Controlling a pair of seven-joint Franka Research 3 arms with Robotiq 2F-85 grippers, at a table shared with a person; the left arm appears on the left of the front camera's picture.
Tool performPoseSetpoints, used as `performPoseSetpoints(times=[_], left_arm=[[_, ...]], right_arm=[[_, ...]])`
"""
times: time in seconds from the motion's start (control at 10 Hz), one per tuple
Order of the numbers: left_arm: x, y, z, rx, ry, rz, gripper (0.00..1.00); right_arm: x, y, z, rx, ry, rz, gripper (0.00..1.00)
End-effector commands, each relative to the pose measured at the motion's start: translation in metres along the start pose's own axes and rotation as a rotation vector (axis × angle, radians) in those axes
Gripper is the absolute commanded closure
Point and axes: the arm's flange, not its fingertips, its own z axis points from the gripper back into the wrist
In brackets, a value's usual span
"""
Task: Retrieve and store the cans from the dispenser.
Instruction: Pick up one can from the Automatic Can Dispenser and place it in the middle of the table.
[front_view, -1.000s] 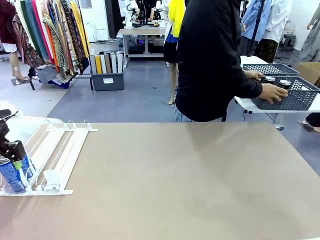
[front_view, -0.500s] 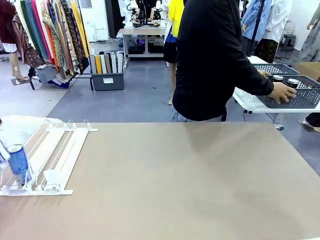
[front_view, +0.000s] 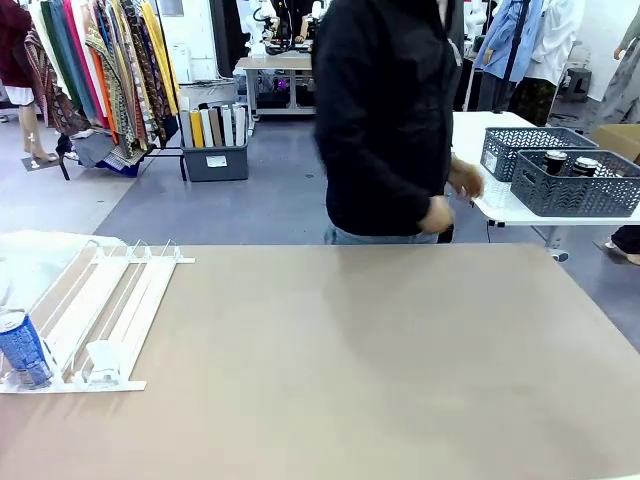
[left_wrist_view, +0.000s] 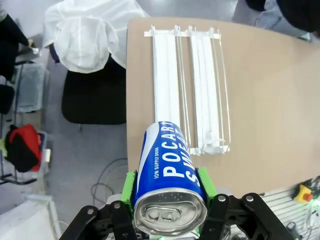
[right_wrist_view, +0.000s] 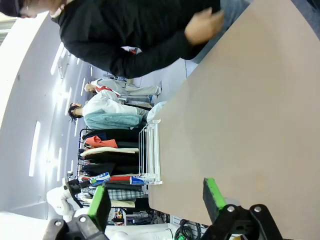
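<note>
Changes we record:
- Left claw (left_wrist_view: 167, 186): gone from the dispenser (front_view: 110, 300) front, carrying its blue can (left_wrist_view: 167, 160) out by the desk (left_wrist_view: 260, 100) edge.
- Second blue can (front_view: 22, 350): now at the left lane's front stop.
- Person (front_view: 385, 120): turned from the basket (front_view: 575, 195), hands (front_view: 437, 215) off it.

Looking down my left hand (left_wrist_view: 168, 186) now: two fingers (left_wrist_view: 129, 188), each faced with a bright green pad, mounted on glossy black links. Round pivot pins sit at every knuckle, catching the light. Over to my right hand (right_wrist_view: 156, 201), and it's the same build: green pads (right_wrist_view: 99, 204) on slim fingers, black jointed links beneath, round pivot pins at the hinges, the whole linkage chunky and angular.
</note>
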Motion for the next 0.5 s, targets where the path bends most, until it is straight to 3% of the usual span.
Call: performPoseSetpoints(times=[0.0, 0.1, 0.4], left_arm=[[0.005, 0.011, -0.011, -0.055, 0.02, 0.039, 1.0], [0.0, 0.0, 0.0, 0.0, 0.0, 0.0, 1.0], [0.0, 0.0, 0.0, 0.0, 0.0, 0.0, 1.0]], right_arm=[[0.0, 0.003, 0.001, 0.019, -0.006, -0.002, 0.0], [0.0, 0.003, 0.001, 0.019, -0.006, -0.002, 0.0], [0.0, 0.003, 0.001, 0.019, -0.006, -0.002, 0.0]])
